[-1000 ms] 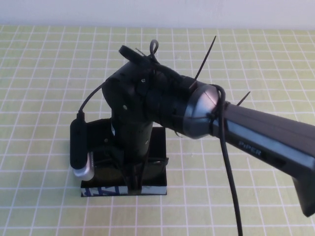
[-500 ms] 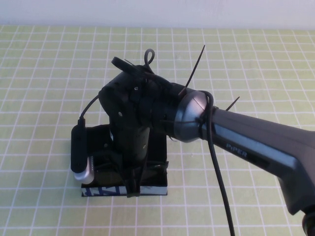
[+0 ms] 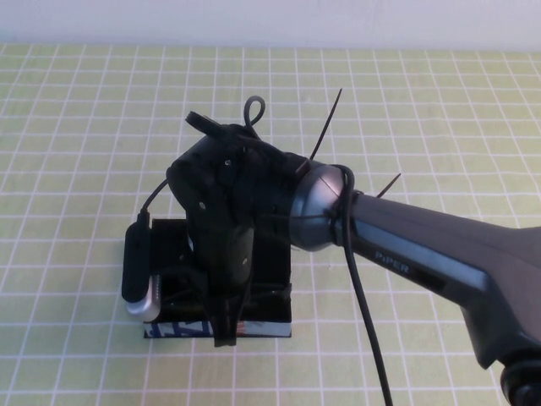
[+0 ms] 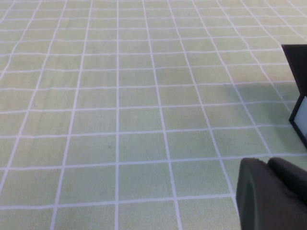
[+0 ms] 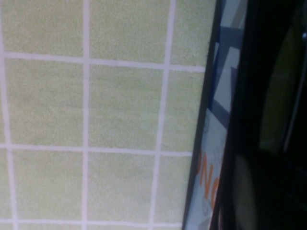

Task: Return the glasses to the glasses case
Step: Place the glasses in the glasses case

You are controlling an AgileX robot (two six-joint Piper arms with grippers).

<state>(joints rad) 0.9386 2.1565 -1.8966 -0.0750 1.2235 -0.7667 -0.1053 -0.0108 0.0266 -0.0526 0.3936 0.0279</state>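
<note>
Your right end effector (image 3: pixel 224 326) hangs over the glasses case (image 3: pixel 270 317) at the counter's (image 3: pixel 76 110) six o'clock; its grip is hidden. Glasses partly seen. Left end effector (image 4: pixel 268 196) stays parked, unreadable.

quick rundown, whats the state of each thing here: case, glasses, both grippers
glasses case: on the table, lid open, largely covered by the right arm
glasses: in the case opening, by the front edge; seating unclear
right gripper: lowered over the case's front edge, grip hidden
left gripper: parked off to the side above bare tablecloth, holding nothing
</note>
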